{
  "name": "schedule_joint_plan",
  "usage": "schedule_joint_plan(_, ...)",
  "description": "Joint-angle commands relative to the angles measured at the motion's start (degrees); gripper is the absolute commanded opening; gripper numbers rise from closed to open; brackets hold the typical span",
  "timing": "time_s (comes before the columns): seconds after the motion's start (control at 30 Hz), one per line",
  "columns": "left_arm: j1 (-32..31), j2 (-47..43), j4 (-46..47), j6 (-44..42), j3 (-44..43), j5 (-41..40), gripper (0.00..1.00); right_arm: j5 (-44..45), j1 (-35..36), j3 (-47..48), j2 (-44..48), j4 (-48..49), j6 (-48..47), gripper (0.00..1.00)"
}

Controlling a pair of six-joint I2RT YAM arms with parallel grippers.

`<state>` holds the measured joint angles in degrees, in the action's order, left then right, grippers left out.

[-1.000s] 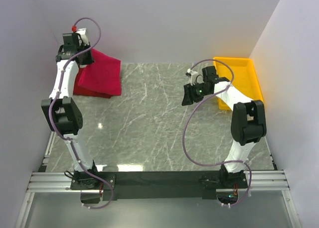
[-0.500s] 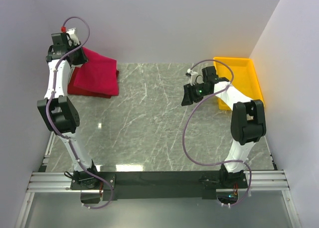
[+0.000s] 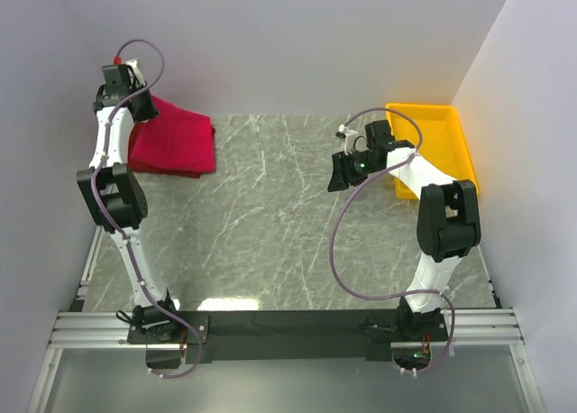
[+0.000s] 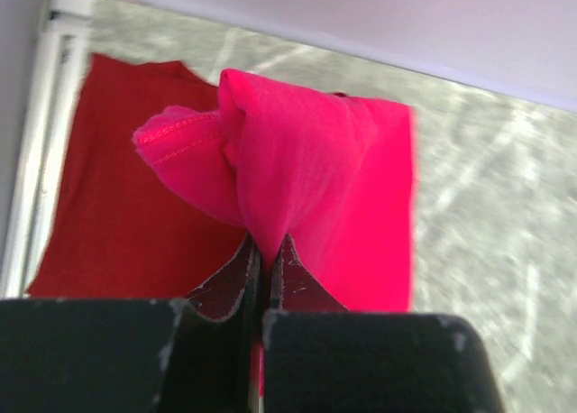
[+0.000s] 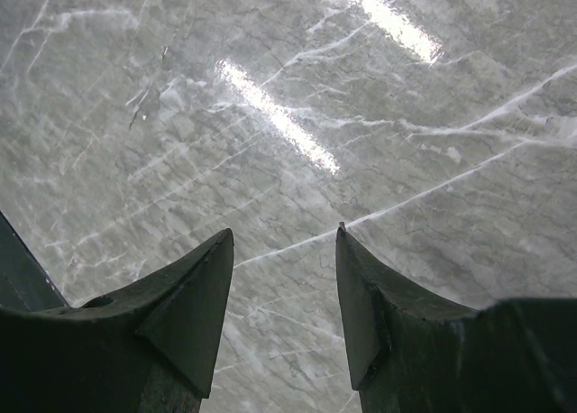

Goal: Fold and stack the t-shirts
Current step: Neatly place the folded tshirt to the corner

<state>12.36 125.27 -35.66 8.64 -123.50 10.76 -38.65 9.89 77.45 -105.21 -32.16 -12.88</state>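
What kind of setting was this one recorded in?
Probably a robotics lab test cell: plain pale walls enclosing a grey marble-patterned tabletop, two white robot arms bolted to an aluminium rail.

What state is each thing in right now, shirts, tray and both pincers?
Pink t-shirt: one edge bunched and lifted, rest draped over the darker one.
Dark red t-shirt: lying flat underneath, far left.
Left pincer: shut on pink t-shirt.
Right pincer: open, holding nothing.
Yellow tray: sitting flat, far right.

Bright even light; glare streaks on tabletop (image 5: pixel 279 124)
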Motion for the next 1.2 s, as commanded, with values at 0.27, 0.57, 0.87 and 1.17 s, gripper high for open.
schedule_joint_plan(0.27, 0.91, 2.43, 14.11, 3.66, -1.04, -15.15, 0.0, -1.16, -0.49, 1.47, -1.58, 1.58, 0.4, 0.56)
schedule_joint_plan(0.57, 0.56, 4.28, 20.71, 2.43, 0.81, -18.42, 0.01, -1.69, -0.49, 1.56, -2.55, 1.58, 0.4, 0.57)
schedule_joint_plan(0.87, 0.65, 6.83, 20.1, 2.34, 3.09, -14.72, 0.01, -1.69, -0.4, 2.44, -3.6, 1.31, 0.32, 0.57)
schedule_joint_plan(1.17, 0.65, 7.88, 19.49, 5.06, 0.9, -20.07, 0.39, -1.51, -0.49, 2.27, -3.69, 1.05, 0.23, 0.57)
